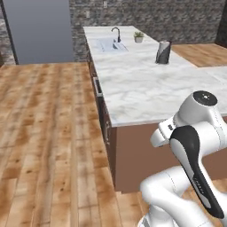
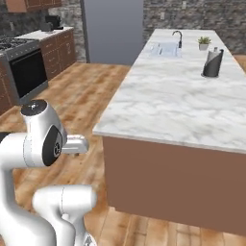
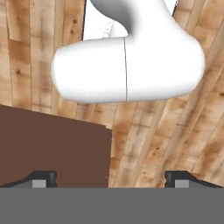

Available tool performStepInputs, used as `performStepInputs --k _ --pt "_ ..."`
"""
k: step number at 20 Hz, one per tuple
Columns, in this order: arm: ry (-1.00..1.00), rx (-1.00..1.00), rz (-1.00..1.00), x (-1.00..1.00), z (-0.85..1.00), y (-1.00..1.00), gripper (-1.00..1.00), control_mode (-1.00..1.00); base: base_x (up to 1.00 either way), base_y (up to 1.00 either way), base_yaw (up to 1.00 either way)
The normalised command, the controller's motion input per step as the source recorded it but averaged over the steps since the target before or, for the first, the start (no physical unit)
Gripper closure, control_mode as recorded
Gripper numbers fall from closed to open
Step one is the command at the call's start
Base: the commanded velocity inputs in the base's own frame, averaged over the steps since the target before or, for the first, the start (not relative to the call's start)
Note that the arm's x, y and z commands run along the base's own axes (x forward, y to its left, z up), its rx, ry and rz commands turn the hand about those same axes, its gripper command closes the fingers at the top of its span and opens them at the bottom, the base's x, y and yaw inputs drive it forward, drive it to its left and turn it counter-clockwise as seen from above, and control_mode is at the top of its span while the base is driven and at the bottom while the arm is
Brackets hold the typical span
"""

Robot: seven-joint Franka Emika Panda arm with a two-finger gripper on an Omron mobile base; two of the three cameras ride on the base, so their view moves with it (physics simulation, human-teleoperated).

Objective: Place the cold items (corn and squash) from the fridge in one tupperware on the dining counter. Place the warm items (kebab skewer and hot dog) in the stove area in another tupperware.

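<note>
Running lengthwise away from the base toward the stone back wall, the long white-grey marbled tabletop (image 2: 168, 105) on brown panels carries a sink, a small plant and a dark upright roll holder (image 2: 212, 63). Grey fridge (image 2: 113, 31) behind; steel stove (image 2: 21, 67) left. Pincer (image 3: 109, 178) spread wide, empty, over plank floor.

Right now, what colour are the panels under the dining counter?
Brown, below the white-grey marbled dining counter; the right base view shows the panels best.

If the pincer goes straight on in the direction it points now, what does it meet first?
The open pincer points down. Straight ahead is probably the wooden floor, with the robot's own white arm link off to the side. The brown counter panel lies just beside; depth is unclear.
</note>
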Motion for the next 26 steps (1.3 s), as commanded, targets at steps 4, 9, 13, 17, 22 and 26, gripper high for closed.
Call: performStepInputs --k 4,9,13,17,22,26 --pt "0.0 0.0 0.0 0.0 0.0 0.0 -1.0 1.0 0.01 1.0 0.1" --pt "0.0 0.0 0.0 0.0 0.0 0.0 -1.0 1.0 0.01 1.0 0.08" --pt "0.0 0.0 0.0 0.0 0.0 0.0 -1.0 1.0 0.12 1.0 -0.04" --pt "0.0 0.0 0.0 0.0 0.0 0.0 -1.0 1.0 0.32 1.0 -0.22" --pt "0.0 0.0 0.0 0.0 0.0 0.0 -1.0 1.0 0.41 1.0 -0.4" --pt "0.0 0.0 0.0 0.0 0.0 0.0 -1.0 1.0 0.68 0.83 -0.39"
